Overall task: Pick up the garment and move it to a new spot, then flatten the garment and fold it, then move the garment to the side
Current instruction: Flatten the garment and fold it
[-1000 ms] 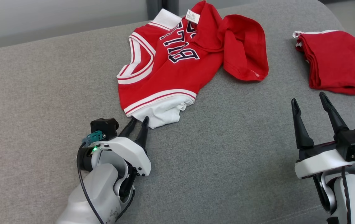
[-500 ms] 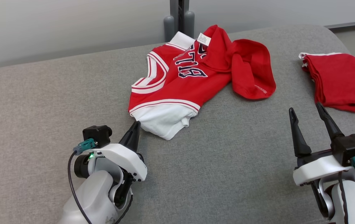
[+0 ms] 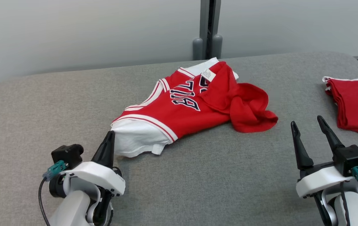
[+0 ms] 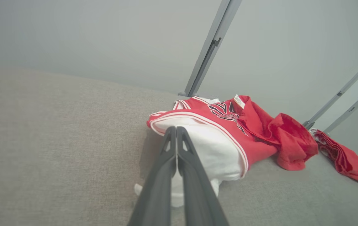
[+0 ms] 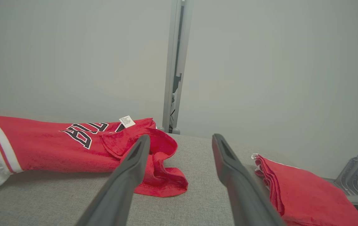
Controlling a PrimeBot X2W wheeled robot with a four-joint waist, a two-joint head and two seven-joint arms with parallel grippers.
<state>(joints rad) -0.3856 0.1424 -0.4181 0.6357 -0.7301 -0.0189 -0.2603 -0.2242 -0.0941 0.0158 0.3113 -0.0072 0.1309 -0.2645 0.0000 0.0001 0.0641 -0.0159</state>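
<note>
garment | red-white jersey | rumpled, lettering up | on grey pad

One crumpled red-and-white jersey, one folded red cloth, one grey fabric surface, two grippers: left gripper, right gripper.

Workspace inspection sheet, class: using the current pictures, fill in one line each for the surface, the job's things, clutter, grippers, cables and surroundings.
Surface: grey fabric surface, bare in front.
Job's things: red jersey, crumpled, unfolded, white hem nearest the robot's left.
Clutter: folded red cloth at the right edge, apart from the jersey.
Grippers: left gripper shut on the jersey's white hem; right gripper open, holding nothing.
Cables: black cable looping at the left wrist.
Surroundings: pale wall, grey post behind.
</note>
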